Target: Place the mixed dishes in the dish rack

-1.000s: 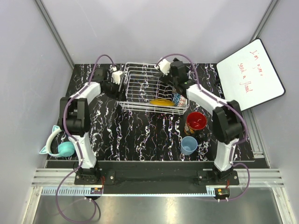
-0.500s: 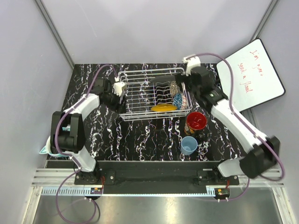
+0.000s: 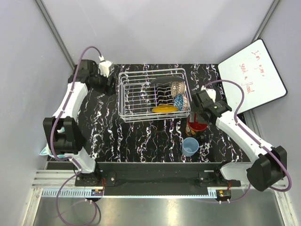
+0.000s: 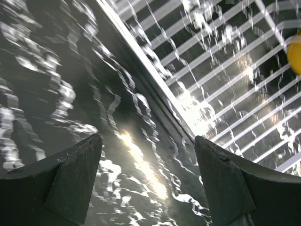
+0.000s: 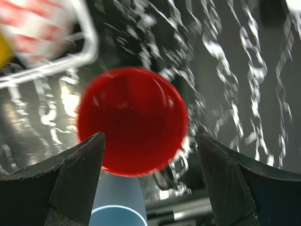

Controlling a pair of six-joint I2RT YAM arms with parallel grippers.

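Right end effector moved above glossy round red mug.

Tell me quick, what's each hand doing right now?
Left hand: open, empty, beside the rack.
Right hand: open, empty, over the red mug.
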